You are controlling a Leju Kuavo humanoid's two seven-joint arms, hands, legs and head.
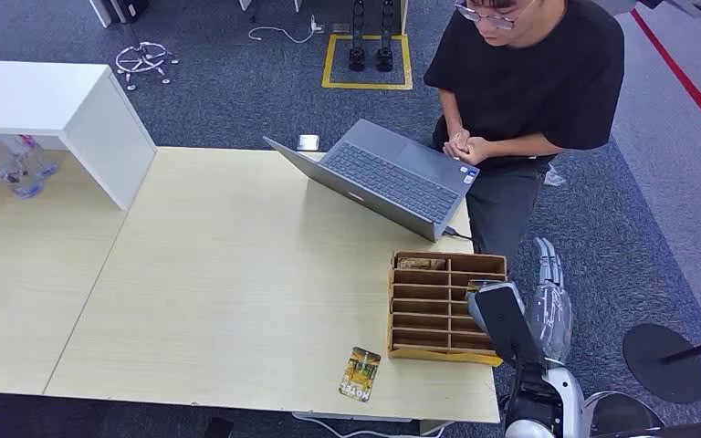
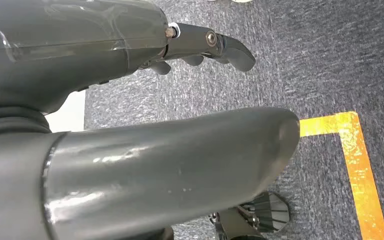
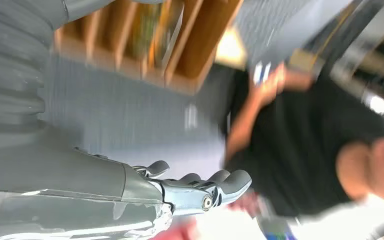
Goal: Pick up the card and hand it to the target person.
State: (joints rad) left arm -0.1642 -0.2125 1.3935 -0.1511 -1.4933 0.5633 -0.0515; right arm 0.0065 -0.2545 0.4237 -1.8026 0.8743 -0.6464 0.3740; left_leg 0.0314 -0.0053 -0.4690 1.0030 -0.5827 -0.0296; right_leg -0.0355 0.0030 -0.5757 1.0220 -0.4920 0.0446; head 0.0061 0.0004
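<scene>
A yellow and green card (image 1: 360, 374) lies flat near the table's front edge, just left of the wooden slotted organizer (image 1: 445, 307). My right hand (image 1: 549, 301) hangs beside the table's right edge, right of the organizer, with its fingers stretched out and nothing in it. The blurred right wrist view shows that hand (image 3: 200, 190) empty, with the organizer (image 3: 145, 40) and the person (image 3: 300, 145) beyond it. My left hand (image 2: 205, 47) hangs over the carpet, thumb and fingers apart, holding nothing. A person in a black T-shirt (image 1: 529, 73) stands at the table's far right with hands clasped.
An open grey laptop (image 1: 383, 178) sits at the far right of the light wooden table (image 1: 237, 274). A white shelf unit (image 1: 64, 109) and water bottles (image 1: 9, 164) stand at the left. A round black stand base (image 1: 666, 360) rests on the floor to my right.
</scene>
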